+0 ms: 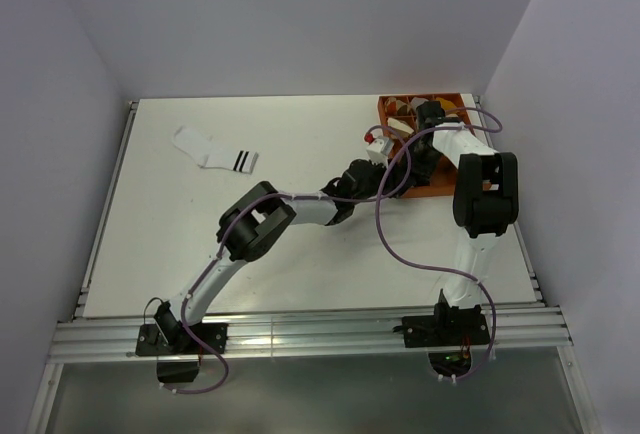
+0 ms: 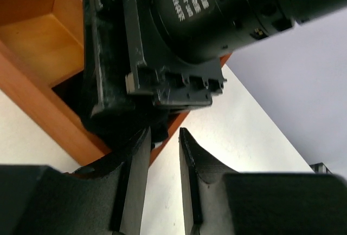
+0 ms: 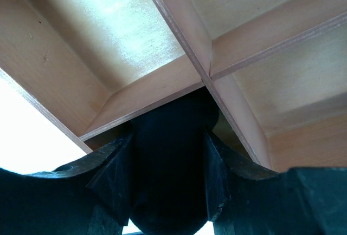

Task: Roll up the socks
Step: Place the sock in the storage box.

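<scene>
Your right gripper (image 3: 168,162) pinches the black sock (image 3: 168,121) just above the box (image 3: 179,78), where two dividers cross. Your left gripper (image 2: 164,135) hangs at the box's outer corner, jaws slightly parted with nothing between them (bare table (image 2: 227,137) shows through the gap). The white sock (image 1: 215,151) lies unrolled at the table's far left, well apart from both.

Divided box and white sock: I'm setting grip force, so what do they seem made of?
Divided box: likely wood, matte, with faint grain and visible partition joints. White sock: apparently soft knit fabric, lying limp and flat; weave too small to see.
</scene>
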You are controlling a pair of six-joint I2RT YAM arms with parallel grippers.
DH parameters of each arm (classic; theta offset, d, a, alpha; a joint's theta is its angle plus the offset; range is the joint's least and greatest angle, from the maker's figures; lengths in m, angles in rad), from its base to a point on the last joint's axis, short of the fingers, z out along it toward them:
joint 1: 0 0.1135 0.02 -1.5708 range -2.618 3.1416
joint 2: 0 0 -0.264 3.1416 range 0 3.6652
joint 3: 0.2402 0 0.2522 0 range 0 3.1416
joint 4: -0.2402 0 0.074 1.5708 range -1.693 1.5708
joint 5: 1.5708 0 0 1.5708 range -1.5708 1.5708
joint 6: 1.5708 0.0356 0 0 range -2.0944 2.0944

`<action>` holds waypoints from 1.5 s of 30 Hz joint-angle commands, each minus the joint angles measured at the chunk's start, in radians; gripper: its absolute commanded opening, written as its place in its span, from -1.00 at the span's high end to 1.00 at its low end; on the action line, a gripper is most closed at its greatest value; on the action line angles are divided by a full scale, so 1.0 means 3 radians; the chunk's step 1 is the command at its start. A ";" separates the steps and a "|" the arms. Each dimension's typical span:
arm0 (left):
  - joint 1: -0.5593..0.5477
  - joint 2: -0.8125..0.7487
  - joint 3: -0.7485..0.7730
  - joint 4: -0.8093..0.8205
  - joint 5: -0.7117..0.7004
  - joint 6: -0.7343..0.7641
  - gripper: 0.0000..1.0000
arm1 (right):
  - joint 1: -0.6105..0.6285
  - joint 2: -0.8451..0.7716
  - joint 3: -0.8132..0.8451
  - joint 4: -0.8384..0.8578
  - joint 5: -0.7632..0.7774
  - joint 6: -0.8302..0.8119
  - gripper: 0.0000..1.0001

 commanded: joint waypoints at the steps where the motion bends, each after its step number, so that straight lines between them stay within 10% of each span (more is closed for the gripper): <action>1: 0.0026 0.0161 0.0291 -0.0351 -0.0131 0.0033 0.33 | 0.0039 -0.0077 -0.0070 0.0000 -0.0186 -0.0022 -0.06; 28: 0.0129 0.0013 -0.0107 -0.1170 -0.0090 -0.0489 0.66 | 0.0024 -0.0420 0.0297 -0.0322 -0.0084 -0.0058 -0.29; 45: 0.0124 -0.0059 -0.0230 -0.0838 0.0033 -0.0494 0.59 | 0.0050 -0.0359 0.0032 -0.0302 -0.0084 -0.0134 0.10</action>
